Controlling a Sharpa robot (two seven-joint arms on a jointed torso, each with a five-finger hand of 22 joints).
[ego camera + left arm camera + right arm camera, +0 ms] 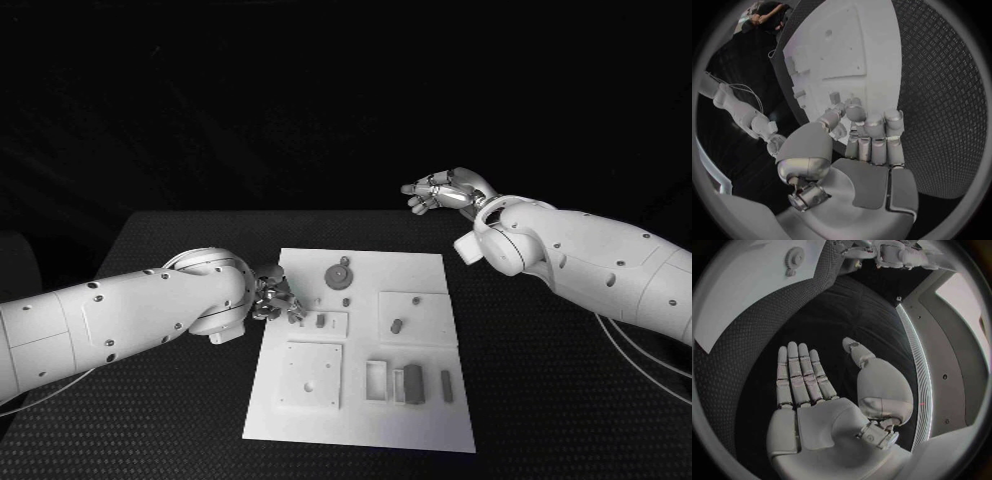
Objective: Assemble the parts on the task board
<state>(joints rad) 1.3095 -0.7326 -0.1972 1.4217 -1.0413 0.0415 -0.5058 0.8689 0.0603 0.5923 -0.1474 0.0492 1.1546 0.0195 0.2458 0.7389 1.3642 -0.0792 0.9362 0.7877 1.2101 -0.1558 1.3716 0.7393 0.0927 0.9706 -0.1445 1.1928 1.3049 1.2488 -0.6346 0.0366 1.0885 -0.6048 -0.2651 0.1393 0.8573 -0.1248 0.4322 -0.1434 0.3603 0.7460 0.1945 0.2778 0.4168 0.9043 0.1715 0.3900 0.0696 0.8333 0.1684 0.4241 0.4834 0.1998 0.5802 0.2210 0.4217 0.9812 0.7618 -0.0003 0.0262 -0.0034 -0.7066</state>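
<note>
The white task board (361,415) lies in the middle of the black table. Grey parts sit on it: a gear (340,273), a small piece (320,320) in a little frame, and long blocks (413,383) near the front. My left hand (278,302) hovers at the board's left edge, right beside the small piece. In the left wrist view its fingers (873,132) curl in with the thumb against them; whether a part sits between them is hidden. My right hand (447,192) is raised beyond the board's far right corner, its straight fingers (798,372) apart and holding nothing.
Two square plates (313,375) (414,315) with holes lie on the board. The gear (792,260) and a board corner (748,295) appear in the right wrist view. Bare black table (548,400) runs along both sides of the board.
</note>
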